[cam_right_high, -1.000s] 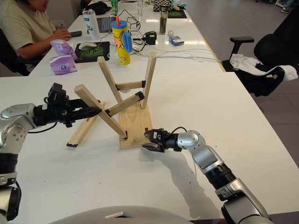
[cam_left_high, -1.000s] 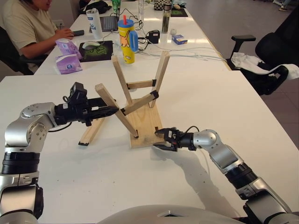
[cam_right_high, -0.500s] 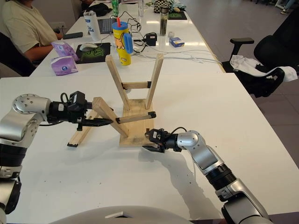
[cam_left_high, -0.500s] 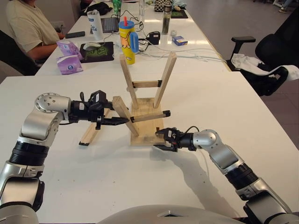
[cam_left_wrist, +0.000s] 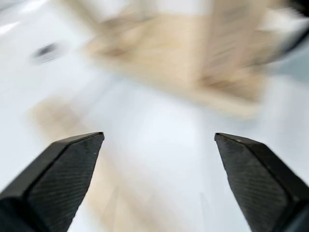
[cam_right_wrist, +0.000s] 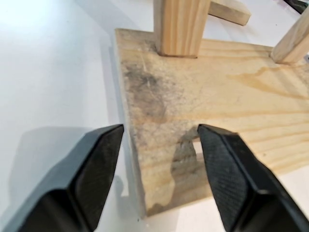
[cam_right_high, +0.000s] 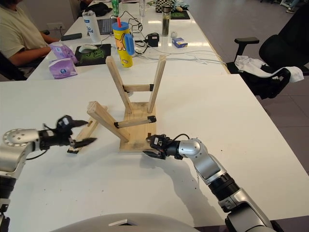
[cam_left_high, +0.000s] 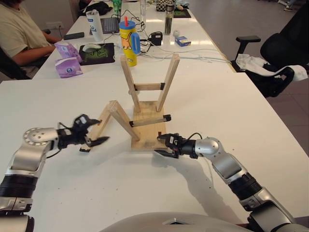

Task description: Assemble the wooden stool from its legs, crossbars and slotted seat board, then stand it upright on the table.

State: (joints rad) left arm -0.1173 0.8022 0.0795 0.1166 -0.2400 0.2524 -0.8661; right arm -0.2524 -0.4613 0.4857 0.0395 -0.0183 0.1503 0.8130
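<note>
The slotted seat board (cam_left_high: 152, 133) lies flat on the white table. Two legs (cam_left_high: 129, 82) stand upright at its far end, joined by a crossbar (cam_left_high: 148, 87). A third leg (cam_left_high: 123, 121) leans to the left from the board's near end, with a second crossbar (cam_left_high: 150, 120) on it. A loose leg (cam_left_high: 99, 128) lies on the table left of the board. My left gripper (cam_left_high: 96, 142) hovers open over that loose leg, holding nothing. My right gripper (cam_left_high: 158, 145) is open, its fingers on either side of the board's near corner (cam_right_wrist: 145, 193).
A yellow cup (cam_left_high: 129, 41), purple tissue packs (cam_left_high: 67, 67), a mouse pad, bottles and cables crowd the far table. A person sits at the far left. An office chair (cam_left_high: 282, 53) stands to the right. Bare table lies in front of the stool and to its right.
My left gripper has let go of the leaning leg and drawn back to the left and nearer, now open. The leg stays tilted on the board. The right arm has kept still.
</note>
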